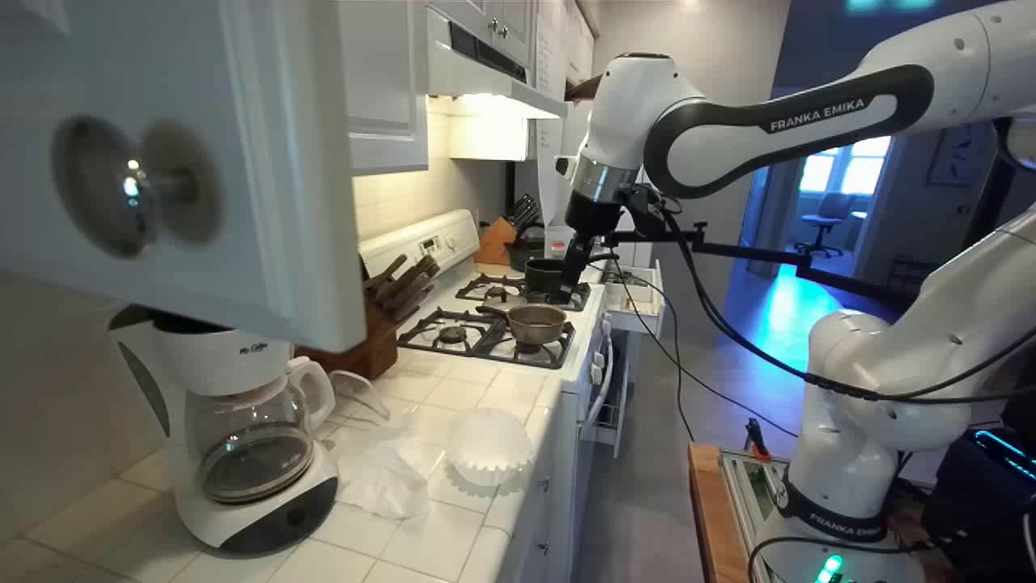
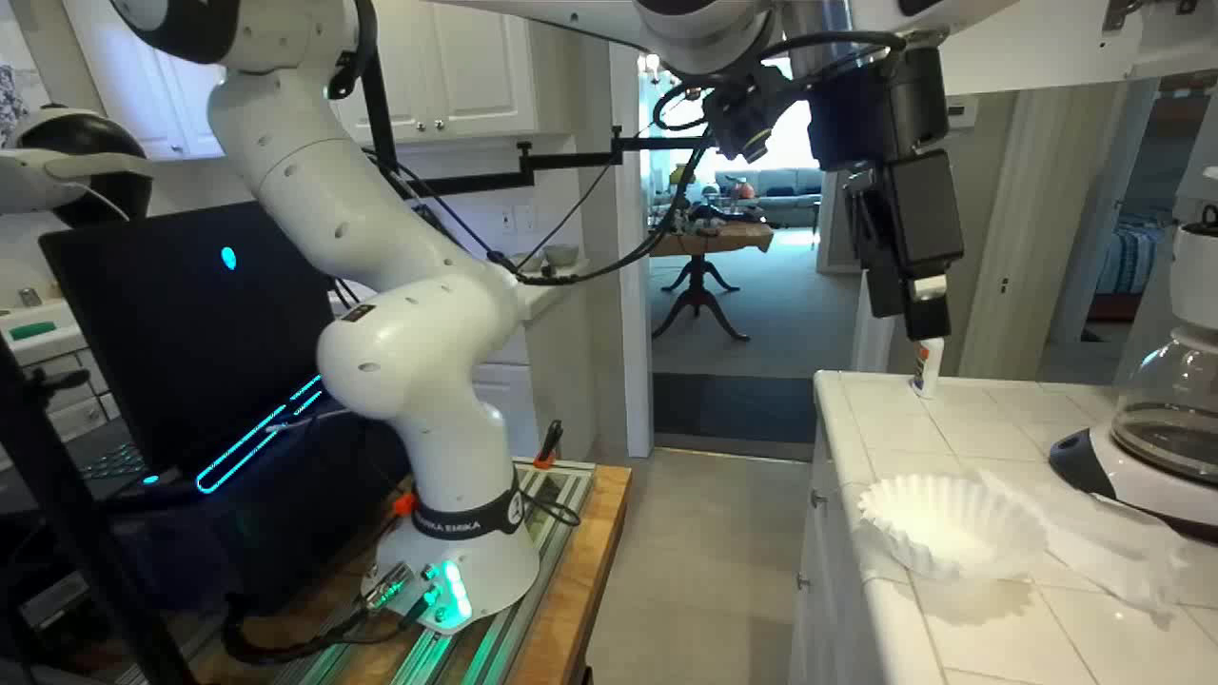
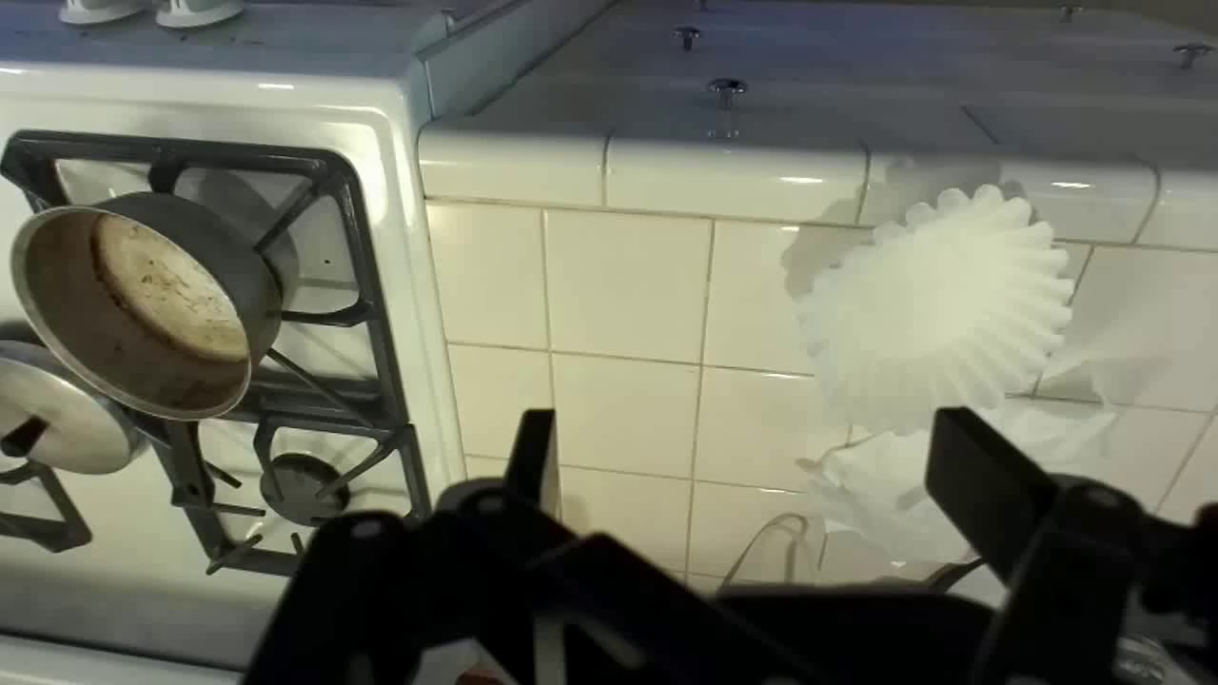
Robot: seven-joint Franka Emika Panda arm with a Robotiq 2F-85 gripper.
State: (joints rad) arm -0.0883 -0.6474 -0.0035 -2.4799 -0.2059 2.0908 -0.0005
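My gripper [image 3: 744, 419] is open, its two black fingers wide apart with nothing between them. It hangs above the counter, pointing down; it also shows in both exterior views [image 1: 571, 279] [image 2: 915, 309]. In the wrist view, a white fluted coffee filter [image 3: 937, 309] lies beyond the right finger on the tiles; it shows too in both exterior views [image 1: 488, 445] [image 2: 952, 528]. A crumpled whitish translucent wrapper [image 3: 913, 485] lies beside it, partly behind that finger. A coffee maker [image 1: 243, 364] with a glass carafe [image 1: 255, 453] stands on the counter, carafe inserted.
An open cabinet door [image 1: 186, 162] hangs over the coffee maker. A small pot, a dark open pot and a loose lid [image 3: 57, 409] sit on the stove grates. Knife blocks [image 1: 380, 336] stand by the stove. A drawer [image 1: 635, 312] is open. A small white bottle [image 2: 929, 366] stands on the counter.
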